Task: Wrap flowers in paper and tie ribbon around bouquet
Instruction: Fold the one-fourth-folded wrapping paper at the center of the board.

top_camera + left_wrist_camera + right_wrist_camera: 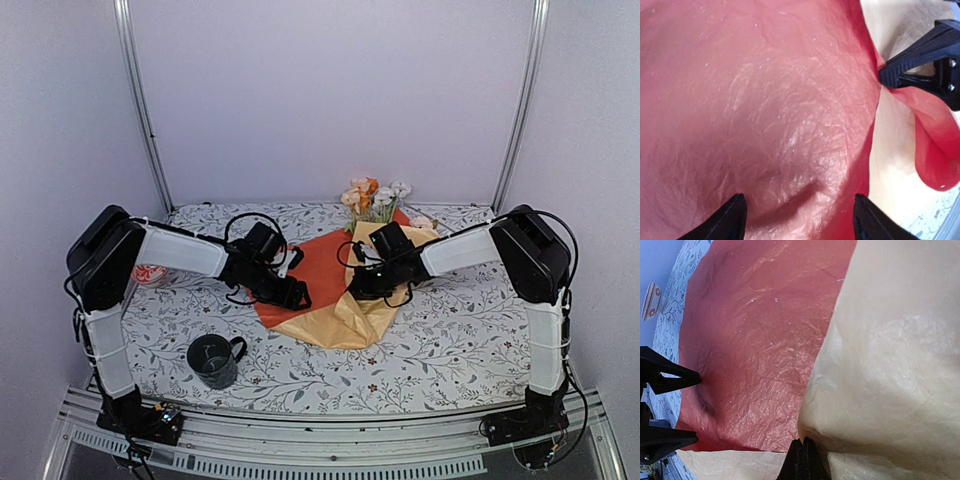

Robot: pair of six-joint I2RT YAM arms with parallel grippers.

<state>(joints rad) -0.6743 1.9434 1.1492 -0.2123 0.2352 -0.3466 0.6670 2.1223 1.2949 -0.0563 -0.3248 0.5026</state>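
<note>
The paper (pixel 320 270) lies mid-table, orange-red side up on the left with a mustard-yellow flap (pixel 350 320) folded over on the right. The flowers (pixel 372 195) show peach, orange and white heads past its far edge; their stems are in view. My left gripper (pixel 800 217) hovers open just over the red sheet (pixel 765 100), nothing between its fingers. My right gripper (pixel 802 457) is shut on the folded edge of the paper (pixel 890 350), where yellow meets red; the left wrist view shows its tip (pixel 885 75) pinching that edge. The ribbon is out of view.
A dark mug (pixel 212 360) stands near the front left of the leafy tablecloth. A small red-and-white bowl (pixel 150 273) sits at the far left by the left arm. White walls and metal posts close in the back.
</note>
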